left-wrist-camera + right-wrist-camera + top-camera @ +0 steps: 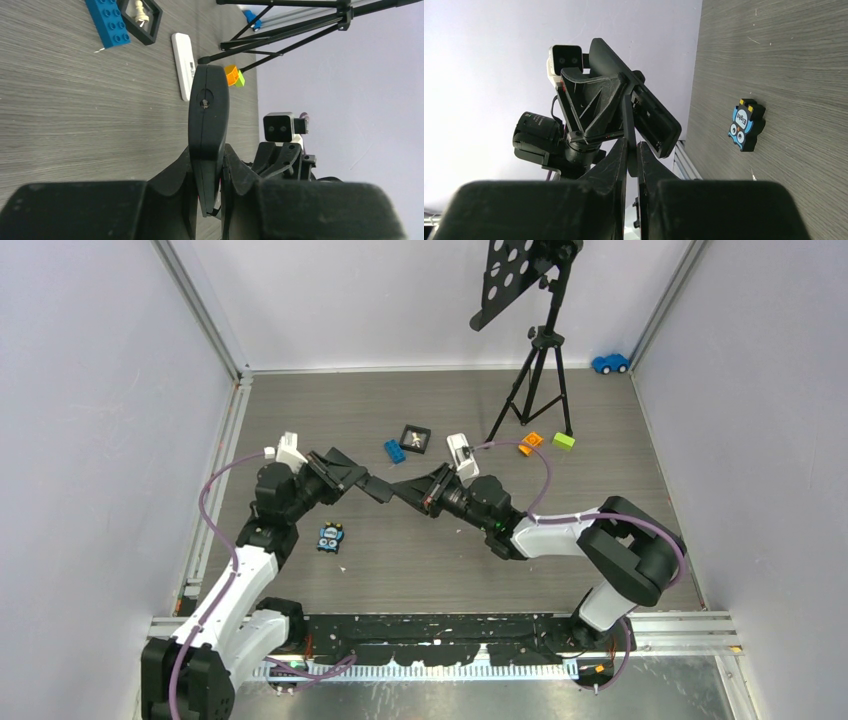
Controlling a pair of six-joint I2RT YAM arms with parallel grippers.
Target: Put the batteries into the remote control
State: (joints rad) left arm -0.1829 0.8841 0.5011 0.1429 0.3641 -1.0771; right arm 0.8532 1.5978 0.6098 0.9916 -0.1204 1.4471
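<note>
A black remote [372,486] is held in the air between the two arms. My left gripper [350,479] is shut on its middle; in the left wrist view the remote [208,115] stands edge-on between the fingers [175,175]. My right gripper [418,491] is shut on a thin black flat piece [627,117], seen edge-on, that meets the remote's open back compartment [655,119]. No batteries show in any view.
On the table lie a white remote [184,62], a blue brick [394,451], a black frame with a small figure [415,438], orange [530,443] and green [563,441] bricks, and an owl eraser [331,538]. A tripod [540,380] stands behind. A blue toy car [610,363] sits in the far corner.
</note>
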